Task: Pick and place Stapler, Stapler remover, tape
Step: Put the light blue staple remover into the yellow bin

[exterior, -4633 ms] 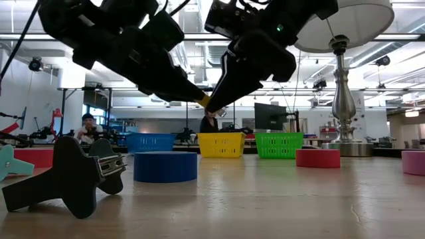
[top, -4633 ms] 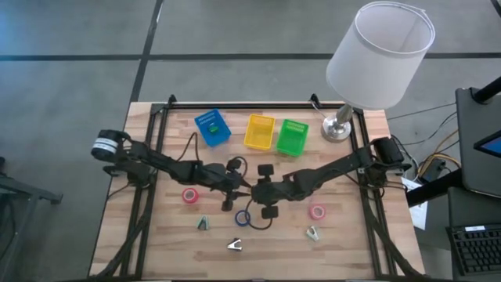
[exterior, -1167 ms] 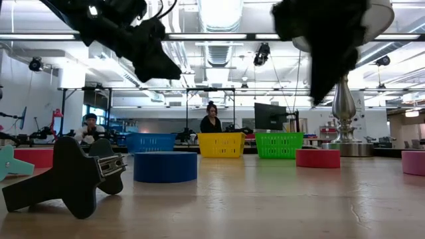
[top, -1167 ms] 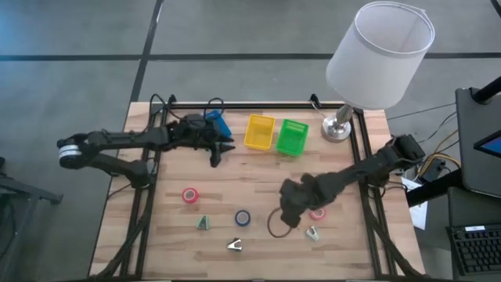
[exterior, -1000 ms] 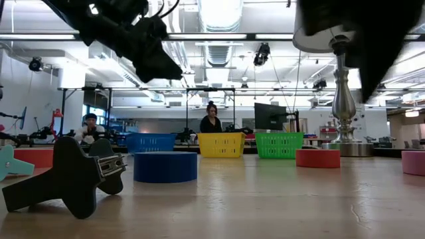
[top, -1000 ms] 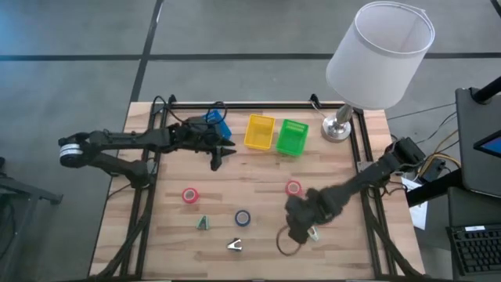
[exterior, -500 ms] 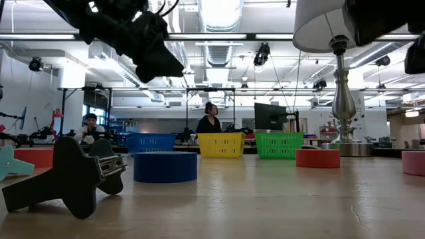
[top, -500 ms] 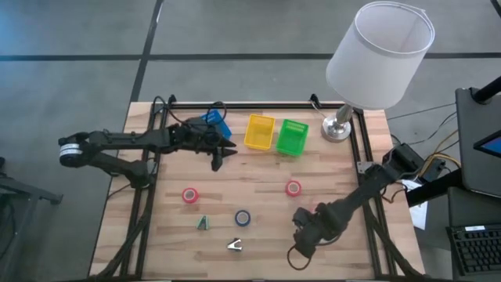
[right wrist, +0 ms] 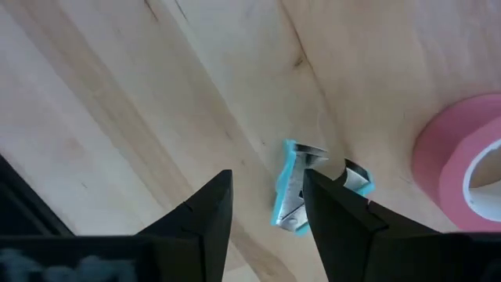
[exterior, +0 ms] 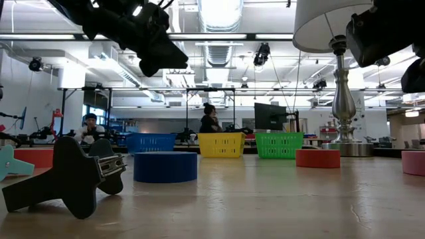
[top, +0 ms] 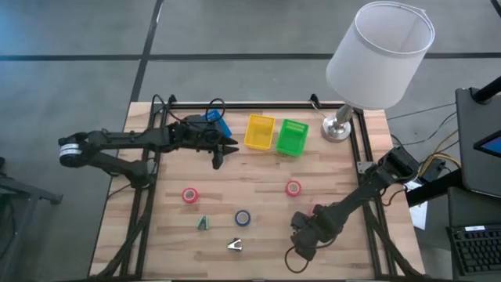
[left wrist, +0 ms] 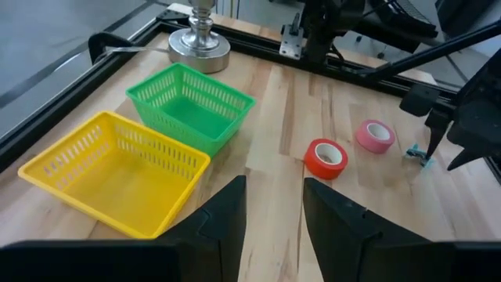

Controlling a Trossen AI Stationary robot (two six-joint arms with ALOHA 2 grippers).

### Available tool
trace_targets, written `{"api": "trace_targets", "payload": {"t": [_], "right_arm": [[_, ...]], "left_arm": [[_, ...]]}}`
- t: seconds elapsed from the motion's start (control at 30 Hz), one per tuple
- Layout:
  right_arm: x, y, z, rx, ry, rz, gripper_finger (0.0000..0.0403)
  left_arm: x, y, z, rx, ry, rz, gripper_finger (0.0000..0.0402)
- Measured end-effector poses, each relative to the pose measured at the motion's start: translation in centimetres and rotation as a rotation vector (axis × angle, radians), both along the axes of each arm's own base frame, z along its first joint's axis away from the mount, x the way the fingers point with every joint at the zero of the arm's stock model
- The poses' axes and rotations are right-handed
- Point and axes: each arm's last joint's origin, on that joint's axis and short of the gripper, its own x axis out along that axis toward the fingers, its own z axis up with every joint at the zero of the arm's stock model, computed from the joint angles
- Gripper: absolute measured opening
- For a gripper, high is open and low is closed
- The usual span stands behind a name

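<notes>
My right gripper (right wrist: 266,207) is open and points down near the table's near right part (top: 305,235). Its fingers stand either side of a small light-blue staple remover (right wrist: 291,192) lying on the wood; the arm hides it in the high view. A pink tape roll (right wrist: 462,180) lies just beside it. My left gripper (left wrist: 274,207) is open and holds nothing, hovering between the blue bin (top: 213,124) and the yellow bin (top: 260,131). Red tape rolls (top: 189,195) (top: 293,187) and a blue roll (top: 243,218) lie flat on the table.
A green bin (top: 292,136) stands next to the yellow one, with a lamp (top: 338,129) at the far right corner. A green staple remover (top: 203,224) and a pale one (top: 235,245) lie near the near edge. People show in the room behind.
My right gripper has moved toward the table's near edge and slightly right, uncovering the red tape roll right of the table's middle, and now stands over the light-blue staple remover. My left arm has moved up and back from the table's middle to the blue bin.
</notes>
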Motion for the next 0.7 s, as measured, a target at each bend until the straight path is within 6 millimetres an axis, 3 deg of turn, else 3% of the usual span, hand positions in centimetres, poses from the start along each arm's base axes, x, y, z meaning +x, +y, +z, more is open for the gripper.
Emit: {"api": "trace_targets", "payload": {"t": [0.7], "right_arm": [[-0.6, -0.3, -1.4, 0.005, 0.002, 0.023, 0.0148]], "left_arm": [[0.0, 0.0, -0.2, -0.03, 0.005, 0.009, 0.0126]]}}
